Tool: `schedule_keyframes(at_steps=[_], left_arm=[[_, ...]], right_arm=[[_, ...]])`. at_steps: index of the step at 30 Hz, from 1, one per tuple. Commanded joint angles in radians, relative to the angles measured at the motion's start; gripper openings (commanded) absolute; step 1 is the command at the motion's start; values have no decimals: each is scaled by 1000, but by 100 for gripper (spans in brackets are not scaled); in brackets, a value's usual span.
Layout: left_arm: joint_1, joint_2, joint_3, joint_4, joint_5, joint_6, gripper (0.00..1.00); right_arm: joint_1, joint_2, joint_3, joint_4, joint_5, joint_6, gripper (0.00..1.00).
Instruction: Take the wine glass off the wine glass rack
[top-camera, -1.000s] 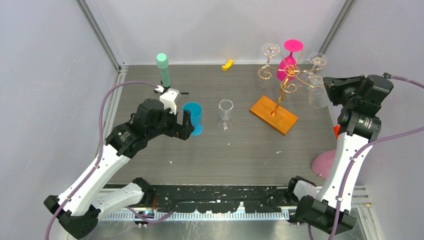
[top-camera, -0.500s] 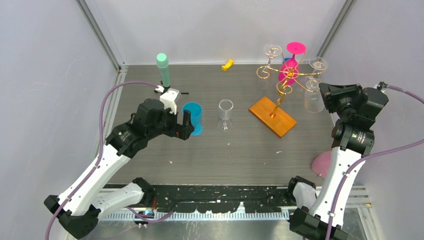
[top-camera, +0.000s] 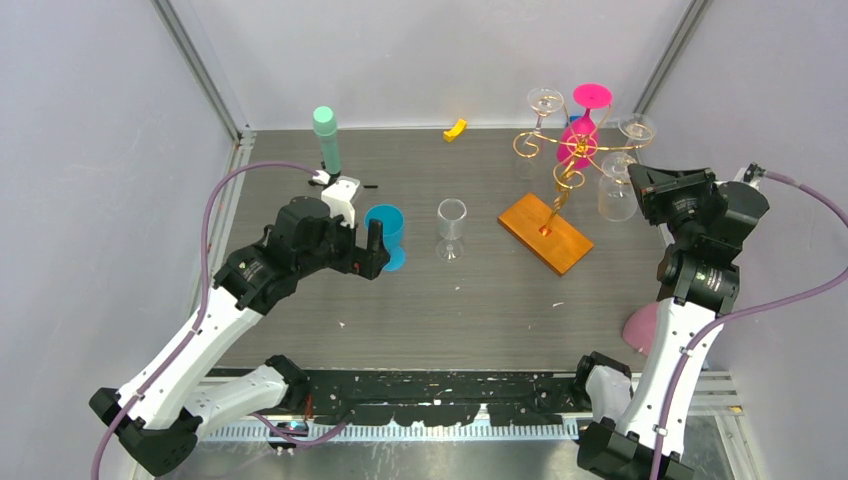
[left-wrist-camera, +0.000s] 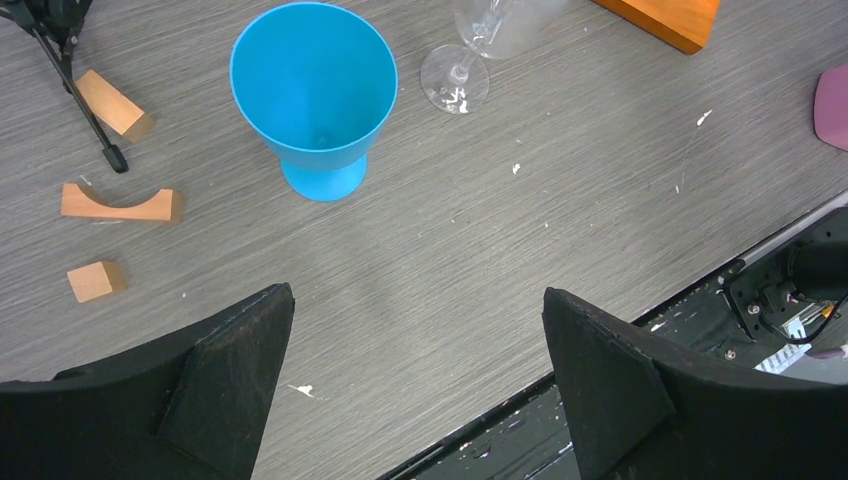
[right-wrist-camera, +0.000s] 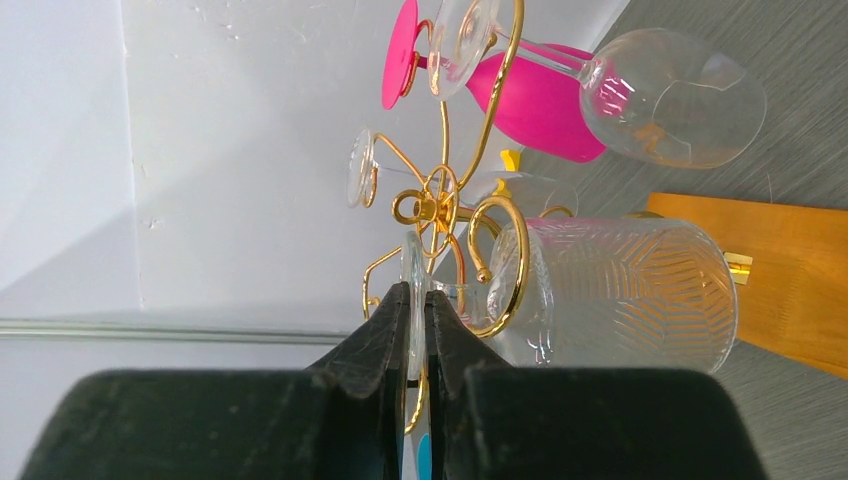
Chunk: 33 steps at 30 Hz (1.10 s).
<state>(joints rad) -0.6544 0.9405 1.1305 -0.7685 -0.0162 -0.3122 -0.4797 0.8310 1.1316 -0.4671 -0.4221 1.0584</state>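
- Swung left over the last second with the right gripper (right-wrist-camera: 415, 300), away from the table's right edge and closer to the rack (top-camera: 572, 160).
- Pressed almost together there, pinching the thin foot of the wine glass (right-wrist-camera: 620, 295) edge-on. Bowl carried along, held in the air above the far right part of the table (top-camera: 450, 310), just beside the gold curls.
- Probably not free yet. In the right wrist view a gold curl crosses the stem, but cannot tell whether it runs round the stem or only in front. Looks like a sliding-out step in hand, with more travel needed before the foot clears the wire.
- Slight shift in the rack itself. Wooden base (top-camera: 545, 232) not quite in the same spot, pink glass (top-camera: 575, 130) still hanging but moved a little, so a snag may be dragging the stand.
- Nothing new at the left gripper (left-wrist-camera: 416, 300). Spread wide, holding nothing, parked near the blue cup (left-wrist-camera: 315, 80) toward the left edge.
- Grey wood-grain surface, flecked with white specks. Upright clear glass (top-camera: 451, 225) mid-table, three small wooden blocks (left-wrist-camera: 120, 203) beside the cup, yellow piece (top-camera: 456, 129) at the far edge, mint cylinder (top-camera: 326, 135) on a black tripod near the far left corner.
- Plain pale walls all round, with metal rails rising at both far corners.
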Motion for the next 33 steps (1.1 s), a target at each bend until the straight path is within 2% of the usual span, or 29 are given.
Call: schedule_keyframes(at_steps=[1, 6, 23, 33], left_arm=[[-3, 0, 6, 51, 12, -11, 98], [-2, 2, 11, 51, 12, -13, 98], [-4, 8, 16, 48, 12, -18, 98], [-3, 9, 19, 49, 12, -19, 98]], right_arm=[[1, -16, 0, 165, -30, 40, 0], [1, 16, -11, 257, -47, 77, 0], [1, 135, 37, 340, -36, 98, 0], [3, 135, 57, 305, 12, 91, 0]])
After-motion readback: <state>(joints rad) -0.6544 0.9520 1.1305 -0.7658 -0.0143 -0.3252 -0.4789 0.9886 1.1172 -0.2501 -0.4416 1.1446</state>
